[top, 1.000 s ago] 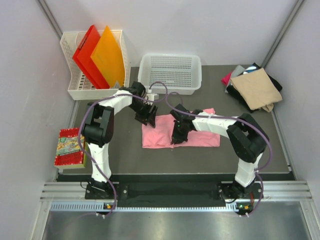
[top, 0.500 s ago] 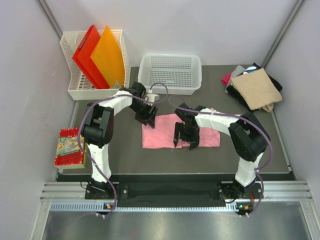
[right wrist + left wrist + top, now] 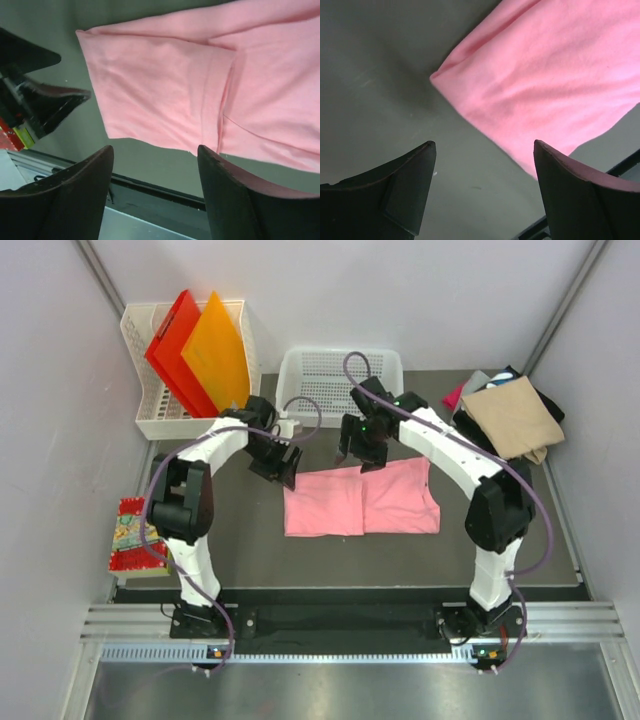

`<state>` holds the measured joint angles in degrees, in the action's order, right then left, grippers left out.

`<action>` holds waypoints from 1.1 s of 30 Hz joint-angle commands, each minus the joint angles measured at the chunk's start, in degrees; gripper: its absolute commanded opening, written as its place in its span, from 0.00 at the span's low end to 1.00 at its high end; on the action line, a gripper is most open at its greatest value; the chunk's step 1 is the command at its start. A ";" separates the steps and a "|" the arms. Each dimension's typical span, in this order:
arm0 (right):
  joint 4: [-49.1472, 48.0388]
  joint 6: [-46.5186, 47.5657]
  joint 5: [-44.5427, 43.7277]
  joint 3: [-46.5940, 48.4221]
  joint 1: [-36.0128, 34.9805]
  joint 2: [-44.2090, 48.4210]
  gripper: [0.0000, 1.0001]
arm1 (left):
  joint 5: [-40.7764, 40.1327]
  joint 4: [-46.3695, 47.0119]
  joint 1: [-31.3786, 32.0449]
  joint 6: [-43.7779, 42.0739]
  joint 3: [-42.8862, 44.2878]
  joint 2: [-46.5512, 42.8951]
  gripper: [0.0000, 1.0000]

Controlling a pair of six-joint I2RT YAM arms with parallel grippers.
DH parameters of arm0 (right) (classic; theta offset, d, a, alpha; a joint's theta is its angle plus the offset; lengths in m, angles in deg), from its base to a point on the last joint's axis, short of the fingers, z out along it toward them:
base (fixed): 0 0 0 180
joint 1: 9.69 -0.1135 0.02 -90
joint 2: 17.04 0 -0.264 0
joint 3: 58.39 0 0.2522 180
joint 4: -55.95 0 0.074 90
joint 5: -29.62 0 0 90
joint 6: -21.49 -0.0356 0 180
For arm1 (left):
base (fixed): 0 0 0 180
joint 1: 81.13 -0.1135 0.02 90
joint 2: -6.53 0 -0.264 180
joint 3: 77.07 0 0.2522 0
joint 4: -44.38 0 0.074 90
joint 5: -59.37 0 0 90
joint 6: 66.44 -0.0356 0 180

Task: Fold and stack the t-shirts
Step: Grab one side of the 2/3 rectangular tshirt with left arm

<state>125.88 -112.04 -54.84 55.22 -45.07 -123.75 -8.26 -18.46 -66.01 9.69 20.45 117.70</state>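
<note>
A light pink t-shirt (image 3: 360, 500) lies flat mid-table, its left part folded over as a square panel (image 3: 165, 95). My left gripper (image 3: 285, 470) hovers open just off the shirt's back left corner (image 3: 555, 85), bare table between its fingers (image 3: 410, 185). Over the shirt's far edge my right gripper (image 3: 361, 453) hangs raised and open, holding nothing, and looks down on the fold (image 3: 220, 105). Other folded t-shirts, tan on top of black, magenta and grey, sit in a pile (image 3: 510, 415) at the back right.
A white mesh basket (image 3: 340, 385) stands just behind both grippers. A white rack (image 3: 150, 415) with red and orange folders (image 3: 195, 350) is at the back left. A red patterned box (image 3: 138, 533) sits on the mat's front left corner.
My right gripper has let go of the pink shirt, risen and pulled back toward the basket. The left gripper has opened wider and shifted slightly left off the corner.
</note>
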 commanded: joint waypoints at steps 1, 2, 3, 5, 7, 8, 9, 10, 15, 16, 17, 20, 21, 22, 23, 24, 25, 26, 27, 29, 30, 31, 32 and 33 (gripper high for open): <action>-1.22 1.69 4.39 0.69 0.48 -8.93 0.65 | 3.01 -4.44 -0.61 -0.46 0.79 -6.49 0.84; -1.66 1.78 5.00 0.61 0.57 -9.90 0.64 | 3.90 -4.88 -0.61 -0.28 -0.17 -7.11 0.85; -1.84 1.95 5.18 0.69 0.74 -10.87 0.62 | 4.60 -5.06 -0.61 0.07 -0.79 -7.55 0.85; -2.98 2.31 5.79 0.52 1.53 -13.25 0.59 | 7.15 -5.59 -0.44 0.95 -2.81 -8.25 0.85; -3.77 2.57 6.41 -0.01 2.32 -15.17 0.56 | 8.30 -5.33 -0.44 1.73 -4.22 -8.17 0.85; -4.04 2.83 7.20 -0.18 3.20 -15.80 0.54 | 8.65 -5.24 -0.44 1.74 -5.36 -7.99 0.84; -4.22 2.92 7.38 -0.36 3.73 -16.33 0.54 | 9.35 -5.24 -0.44 1.74 -5.89 -7.82 0.84; -4.04 3.10 7.47 -0.36 4.17 -17.03 0.53 | 9.53 -5.15 -0.44 2.00 -6.24 -7.29 0.84; -2.47 4.76 8.43 0.77 6.37 -16.42 0.52 | 10.59 -2.87 -0.44 3.93 -8.88 -5.53 0.81; -1.85 5.46 9.30 1.22 6.63 -15.55 0.53 | 11.02 -2.60 -0.44 4.46 -9.23 -4.75 0.81; -1.24 5.82 9.66 2.44 6.64 -15.02 0.56 | 11.38 -2.16 -0.44 4.64 -9.32 -4.39 0.79; 0.26 6.35 10.63 3.33 6.64 -11.16 0.64 | 11.47 -1.02 -0.35 5.34 -9.67 -2.63 0.76; 0.79 6.44 10.63 3.42 6.72 -8.88 0.65 | 11.21 -0.58 -0.35 5.78 -9.76 -2.11 0.76; 1.05 6.44 10.54 3.42 6.81 -7.64 0.65 | 11.20 -0.23 -0.35 5.87 -9.94 -1.84 0.75; 1.32 6.53 10.54 2.98 6.90 -6.50 0.65 | 11.03 0.12 -0.35 5.96 -10.03 -1.58 0.75; 1.75 6.53 10.46 2.63 6.90 -3.96 0.65 | 10.77 1.08 -0.35 6.22 -10.20 -1.14 0.74; 1.76 6.53 10.28 2.11 6.81 -2.72 0.65 | 10.42 1.44 -0.35 6.40 -10.55 -0.96 0.74; 1.67 6.53 10.11 0.71 6.99 -1.49 0.65 | 10.06 1.88 -0.35 6.40 -10.73 -0.70 0.73; 1.50 6.53 10.19 0.00 6.90 1.13 0.65 | 9.80 2.67 -0.44 6.57 -10.82 -0.26 0.72; 1.41 6.53 9.67 -2.28 6.99 3.52 0.64 | 9.09 3.02 -0.44 6.66 -11.17 0.36 0.70; 1.49 6.53 9.40 -3.08 6.99 5.71 0.63 | 9.01 3.20 -0.44 6.92 -11.17 1.05 0.69; 1.49 6.44 9.05 -3.69 6.90 6.77 0.63 | 8.92 3.81 -0.44 7.01 -11.26 1.50 0.68; 1.58 6.35 8.96 -5.01 6.99 7.74 0.62 | 8.83 4.08 -0.44 6.93 -11.26 1.76 0.66; 1.50 6.26 8.79 -5.63 6.90 9.67 0.62 | 8.92 4.51 -0.44 7.27 -11.17 2.46 0.63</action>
<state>126.73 -106.11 -45.29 52.42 -38.27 -119.34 1.41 -18.02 -66.47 16.51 10.16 117.44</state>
